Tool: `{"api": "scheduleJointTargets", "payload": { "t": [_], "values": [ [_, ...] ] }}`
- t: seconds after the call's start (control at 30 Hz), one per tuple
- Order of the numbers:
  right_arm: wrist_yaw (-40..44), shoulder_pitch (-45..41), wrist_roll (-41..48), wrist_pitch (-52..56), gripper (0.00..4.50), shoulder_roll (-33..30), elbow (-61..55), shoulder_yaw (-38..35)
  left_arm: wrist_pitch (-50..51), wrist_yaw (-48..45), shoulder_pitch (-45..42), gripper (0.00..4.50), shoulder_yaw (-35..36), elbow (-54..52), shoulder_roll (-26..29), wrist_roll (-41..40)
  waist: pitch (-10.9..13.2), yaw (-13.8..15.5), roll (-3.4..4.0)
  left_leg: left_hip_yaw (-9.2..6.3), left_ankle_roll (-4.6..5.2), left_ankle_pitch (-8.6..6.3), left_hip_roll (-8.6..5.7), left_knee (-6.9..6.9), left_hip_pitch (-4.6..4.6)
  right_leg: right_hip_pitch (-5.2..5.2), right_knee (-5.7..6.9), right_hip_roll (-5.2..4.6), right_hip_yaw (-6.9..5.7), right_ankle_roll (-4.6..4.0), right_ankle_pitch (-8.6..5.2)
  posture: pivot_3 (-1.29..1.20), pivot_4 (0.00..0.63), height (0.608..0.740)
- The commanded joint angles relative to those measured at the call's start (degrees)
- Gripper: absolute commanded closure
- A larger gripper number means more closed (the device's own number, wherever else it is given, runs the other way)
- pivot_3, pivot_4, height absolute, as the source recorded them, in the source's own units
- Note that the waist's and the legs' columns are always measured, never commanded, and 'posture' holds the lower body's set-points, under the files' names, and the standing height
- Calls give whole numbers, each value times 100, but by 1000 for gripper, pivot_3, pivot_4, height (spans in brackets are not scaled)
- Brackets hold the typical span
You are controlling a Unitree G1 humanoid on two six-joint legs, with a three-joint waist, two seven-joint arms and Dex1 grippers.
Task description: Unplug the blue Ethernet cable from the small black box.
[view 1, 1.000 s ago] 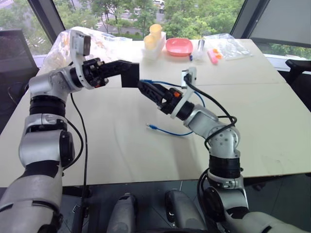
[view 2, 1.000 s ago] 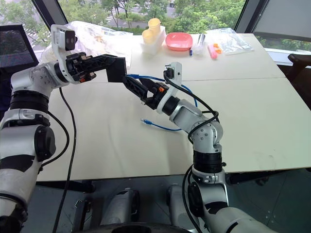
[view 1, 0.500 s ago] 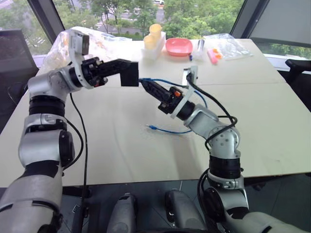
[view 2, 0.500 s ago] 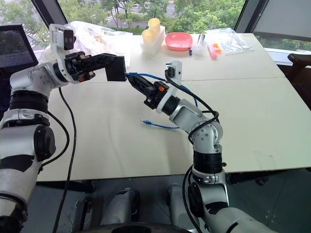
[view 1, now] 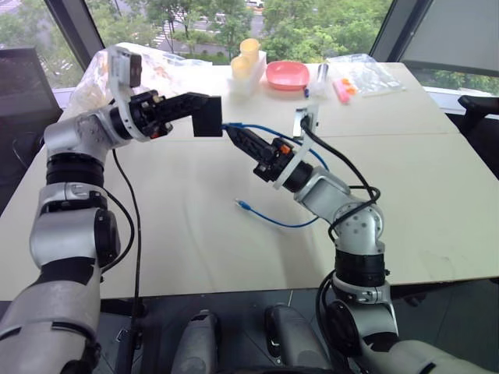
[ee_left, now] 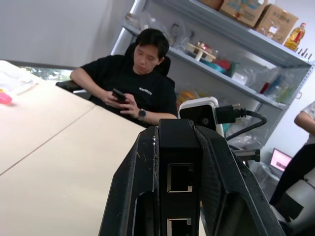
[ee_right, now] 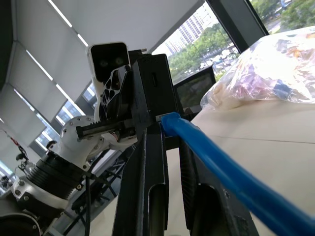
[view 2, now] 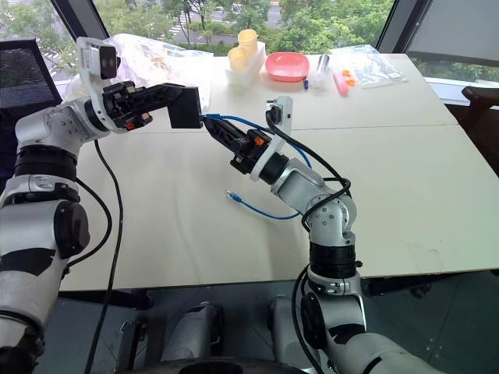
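Left hand (view 1: pixel 204 114): raised over the left part of the pale wooden tabletop (view 1: pixel 187 234); its two black fingers are clenched on the small matte-black squarish box (view 1: pixel 209 115), holding it in the air with its port face turned right; the left wrist view looks along the box between the fingers and shows two open sockets on its near face.

Small black box: off the tabletop, in the left hand, just left of the right hand's fingertips.

Blue Ethernet cable (view 1: pixel 274 221): thin bright-blue cord; one pale plug tip goes to the box's right face and looks seated there, judging by the right wrist view, where the blue cord (ee_right: pixel 206 162) ends at the box edge; the cord runs right along the right hand, loops down, and its free plug (view 1: pixel 242 205) lies on the tabletop nearer the robot.

Right hand (view 1: pixel 236 136): reaching up and left toward the box; its black fingers are closed together around the cable just beside the plug.

Step in hand: grip taken at the plug end; the pull has apparently not begun.

Next move: probably a straight draw rightward away from the box while the left hand holds firm; a latch tab, if not pressed, could resist.

Far side: yellow cups (view 1: pixel 245 56), a pink bowl (view 1: pixel 287 75) and clear plastic bags (view 1: pixel 366 74), well apart from the work.
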Motion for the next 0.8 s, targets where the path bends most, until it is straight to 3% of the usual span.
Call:
{"api": "scheduleJointTargets", "payload": {
  "t": [0.03,0.23,0.33,0.5,0.57,0.6,0.67,0.8],
  "values": [
    [-292,-61,294,-260,4488,-239,47,-737,3,153,-281,4013,374,48,207,-192,0,2,0,0,0,0,0,0,0,0,0,-1,0,0,0,0,150,740],
    [-630,71,1388,-135,4488,-319,236,-1484,132,282,-372,4013,607,60,230,-359,1,10,-1,1,0,0,-1,-6,-3,0,-9,-4,0,1,0,0,150,740],
    [-700,171,1488,-139,4488,-373,233,-1506,124,291,-305,4013,549,-16,225,-289,1,-7,0,0,0,0,1,-10,1,0,-6,0,0,1,0,0,150,740],
    [-937,361,476,-253,4488,-818,564,-1048,-563,499,-3,4013,18,-217,90,296,1,-1,0,2,0,0,0,-10,3,-1,-5,0,1,-1,-1,0,150,740],
    [-1384,295,185,-189,4488,-923,1135,-1112,-880,877,70,4013,22,-287,-175,369,1,11,0,4,0,0,0,-11,4,1,-6,-1,1,-1,-1,0,150,740],
    [-1574,250,89,-123,3664,-955,1365,-1144,-1038,1038,107,4013,21,-321,-286,418,0,31,-1,4,0,0,0,-9,3,1,-6,-2,2,-1,-1,0,150,740],
    [-1838,177,-96,19,2878,-1032,1729,-1162,-1426,1279,264,4013,-126,-435,-481,636,1,42,-1,5,0,0,-1,-6,2,2,-8,-5,3,-1,0,0,150,740],
    [-2062,115,-227,306,772,-1167,1905,-1205,-1880,1618,541,4013,-282,-611,-770,855,1,8,0,12,0,0,-2,-9,-8,-8,-10,-5,13,1,0,0,150,740]
  ]
}}
